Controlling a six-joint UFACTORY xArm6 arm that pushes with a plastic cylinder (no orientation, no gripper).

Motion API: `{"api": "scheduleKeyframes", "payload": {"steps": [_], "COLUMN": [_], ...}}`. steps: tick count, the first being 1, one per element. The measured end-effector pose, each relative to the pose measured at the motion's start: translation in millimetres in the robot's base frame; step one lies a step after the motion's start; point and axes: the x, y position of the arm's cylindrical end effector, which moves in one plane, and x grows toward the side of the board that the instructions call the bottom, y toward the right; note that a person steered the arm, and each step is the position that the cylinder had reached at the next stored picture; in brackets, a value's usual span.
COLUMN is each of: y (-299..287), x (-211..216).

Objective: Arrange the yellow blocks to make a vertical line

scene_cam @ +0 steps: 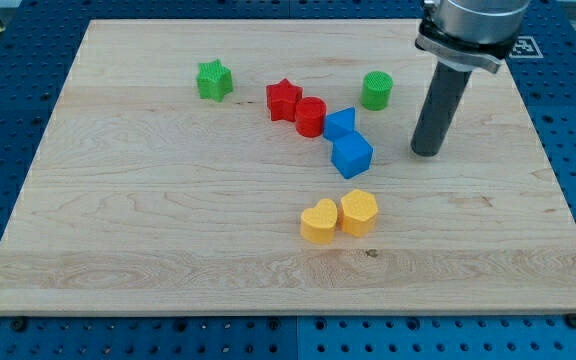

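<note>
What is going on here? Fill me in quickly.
My tip rests on the wooden board near the view's right, touching no block. The yellow heart and the other yellow block sit side by side near the view's bottom, in a row rather than a vertical line. The two blue blocks, two red and two green lie further up.

Pale wooden board (118, 250) on a blue perforated bench (8, 90), carrying eight blocks. Upper part, from the view's left: green star (214, 80), red star (283, 99) touching a red cylinder (311, 116), two touching blue blocks (340, 124) (352, 155), and a green cylinder (376, 90). Lower centre: yellow heart (319, 222) touching a second yellow block (358, 212), side by side.
</note>
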Motion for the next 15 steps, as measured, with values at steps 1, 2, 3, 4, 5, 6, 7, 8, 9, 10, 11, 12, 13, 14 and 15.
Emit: {"api": "scheduleKeyframes", "payload": {"steps": [1, 2, 3, 4, 5, 6, 7, 8, 9, 10, 11, 12, 13, 14, 15], "y": [0.0, -0.3, -23.8, -53.3, -66.8, -71.8, -88.3, -131.4, -166.1, -167.2, -145.5, -109.6, -99.6, -94.5, -67.9], "x": [33.3, 67.5, 74.7, 61.5, 57.2, 45.4, 42.6, 58.4, 94.4, 119.5, 120.5, 116.3, 116.7, 127.2, 123.9]}}
